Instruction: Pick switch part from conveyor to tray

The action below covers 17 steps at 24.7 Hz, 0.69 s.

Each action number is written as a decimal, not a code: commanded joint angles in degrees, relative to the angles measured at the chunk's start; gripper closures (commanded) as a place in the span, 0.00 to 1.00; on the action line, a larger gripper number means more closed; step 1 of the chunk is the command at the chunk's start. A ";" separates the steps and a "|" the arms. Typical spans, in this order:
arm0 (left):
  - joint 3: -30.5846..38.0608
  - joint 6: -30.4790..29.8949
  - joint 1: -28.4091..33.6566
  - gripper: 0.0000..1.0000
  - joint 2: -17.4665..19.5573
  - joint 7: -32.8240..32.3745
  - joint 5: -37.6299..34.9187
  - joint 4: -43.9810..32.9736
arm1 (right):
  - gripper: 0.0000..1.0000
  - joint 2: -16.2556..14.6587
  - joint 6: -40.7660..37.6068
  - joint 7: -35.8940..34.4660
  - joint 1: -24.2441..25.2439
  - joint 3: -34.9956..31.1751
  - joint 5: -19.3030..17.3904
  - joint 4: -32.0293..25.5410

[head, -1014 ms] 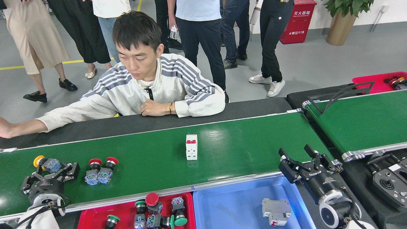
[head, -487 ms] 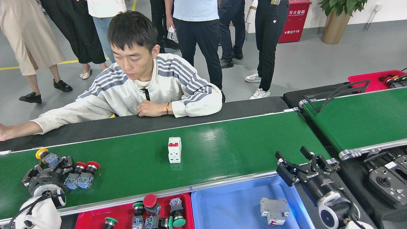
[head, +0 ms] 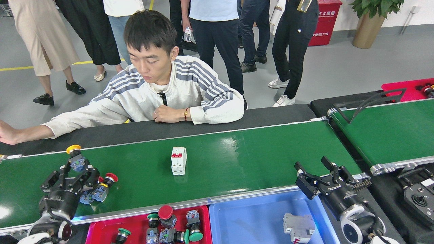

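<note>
Red-capped switch part [head: 101,188] is sitting just beside the closed left gripper [head: 73,174].

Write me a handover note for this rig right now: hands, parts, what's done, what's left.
Left hand: above the glossy green conveyor belt beside the red-capped push-button switches; grip closed.
Right hand: open, empty, above the blue plastic tray.
A yellow-capped switch is held in the left hand. A white breaker with a red toggle stands mid-belt.
Done: several buttons lie in the red tray, one grey breaker in the blue.
Left: everything on the belt.
</note>
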 commanded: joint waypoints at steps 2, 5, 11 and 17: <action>0.36 -12.27 6.05 0.80 0.27 0.04 2.34 -8.46 | 0.00 -0.54 0.35 -0.46 -0.45 -1.00 -0.28 -1.14; 0.44 -19.04 13.52 0.65 0.36 0.04 4.54 -14.70 | 0.00 -0.54 0.35 -0.46 0.69 -1.00 -0.28 -1.49; -0.35 -19.04 17.30 0.00 -0.96 0.22 4.80 -15.05 | 0.00 -0.63 0.44 -0.55 6.41 -1.00 -0.02 -7.29; 1.23 -19.04 16.69 0.00 -1.31 0.22 4.80 -12.42 | 0.05 -1.07 1.75 -3.80 14.40 -1.52 3.67 -14.41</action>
